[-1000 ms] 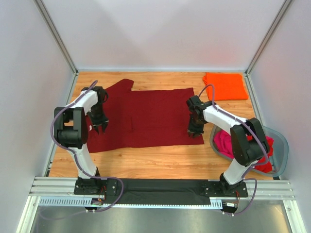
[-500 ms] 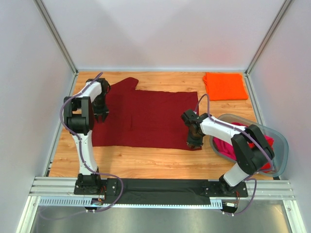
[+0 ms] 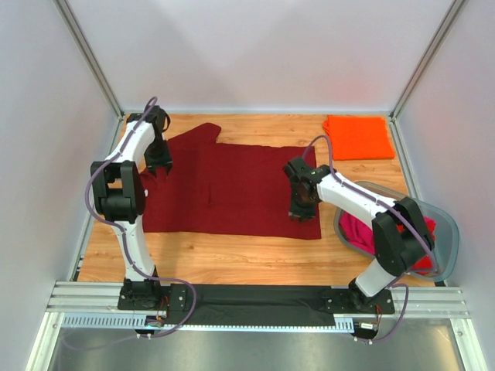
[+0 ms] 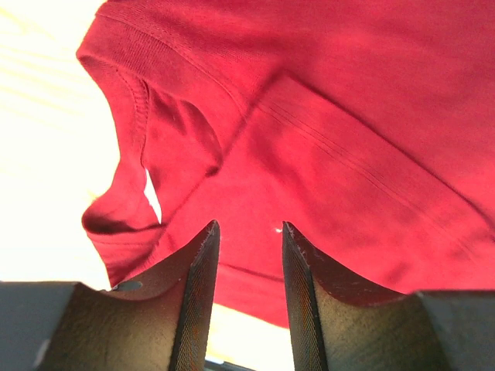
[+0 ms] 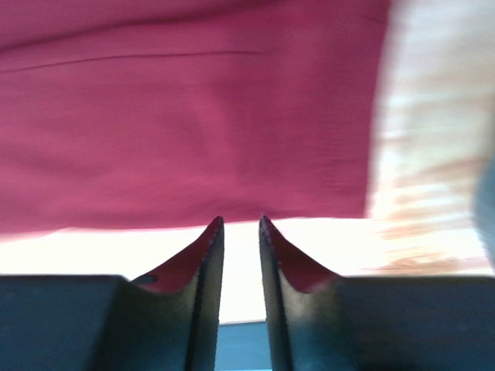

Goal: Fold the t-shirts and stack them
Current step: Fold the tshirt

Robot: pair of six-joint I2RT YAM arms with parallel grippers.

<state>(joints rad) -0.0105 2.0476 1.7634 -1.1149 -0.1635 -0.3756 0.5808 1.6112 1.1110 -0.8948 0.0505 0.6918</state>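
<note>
Top external: grey tub (image 3: 450, 232) beside maroon t-shirt (image 3: 232, 189), orange t-shirt (image 3: 357, 137) beyond.

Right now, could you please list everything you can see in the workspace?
maroon t-shirt: one, dark maroon, spread flat mid-table
orange t-shirt: one, bright orange, folded, far right corner
tub: one, grey translucent, right edge
pink t-shirt: one, magenta-pink, bunched in the tub
red t-shirt: one, red, in the tub, near side
table: one, light wood, under everything
left gripper: one, black, jaws open, over the maroon t-shirt's collar end
right gripper: one, black, jaws slightly open, over its near right hem
</note>
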